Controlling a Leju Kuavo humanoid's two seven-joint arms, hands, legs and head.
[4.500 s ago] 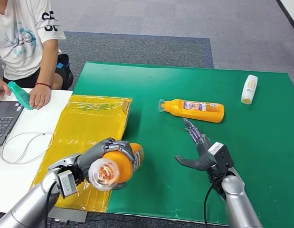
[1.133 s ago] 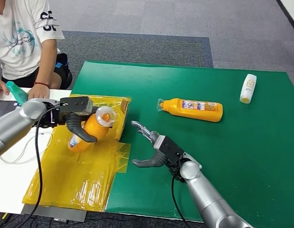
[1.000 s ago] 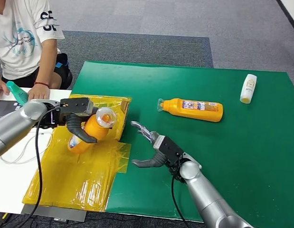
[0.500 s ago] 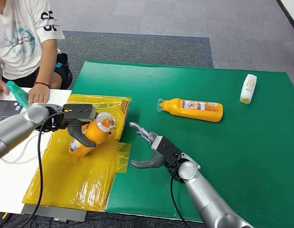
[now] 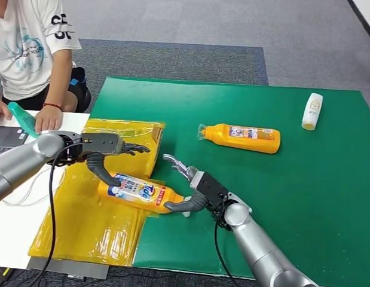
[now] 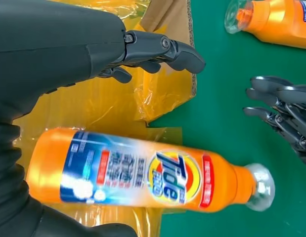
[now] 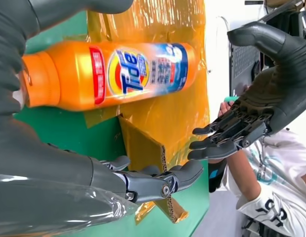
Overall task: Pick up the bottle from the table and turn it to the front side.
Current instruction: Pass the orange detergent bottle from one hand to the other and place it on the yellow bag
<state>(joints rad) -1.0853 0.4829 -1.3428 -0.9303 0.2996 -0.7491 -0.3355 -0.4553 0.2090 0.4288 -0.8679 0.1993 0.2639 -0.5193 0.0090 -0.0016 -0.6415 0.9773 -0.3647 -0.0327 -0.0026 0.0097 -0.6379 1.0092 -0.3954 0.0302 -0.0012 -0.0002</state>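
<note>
Bottle down on the yellow sheet, label up; both hands free.

The bottle (image 5: 140, 192) lies on its side on the yellow sheet (image 5: 83, 230), cap end reaching the green bench (image 5: 264, 197), its printed front label facing up. The left hand (image 5: 108, 149) hovers just above it with fingers spread and holds nothing. The right hand (image 5: 192, 185) is also spread and empty, its thumb right by the cap; I can't tell if it touches. Judging by the label, this bottle looks turned and set down. A second orange bottle (image 5: 241, 138) lies farther back on the bench, likely left to do.
</note>
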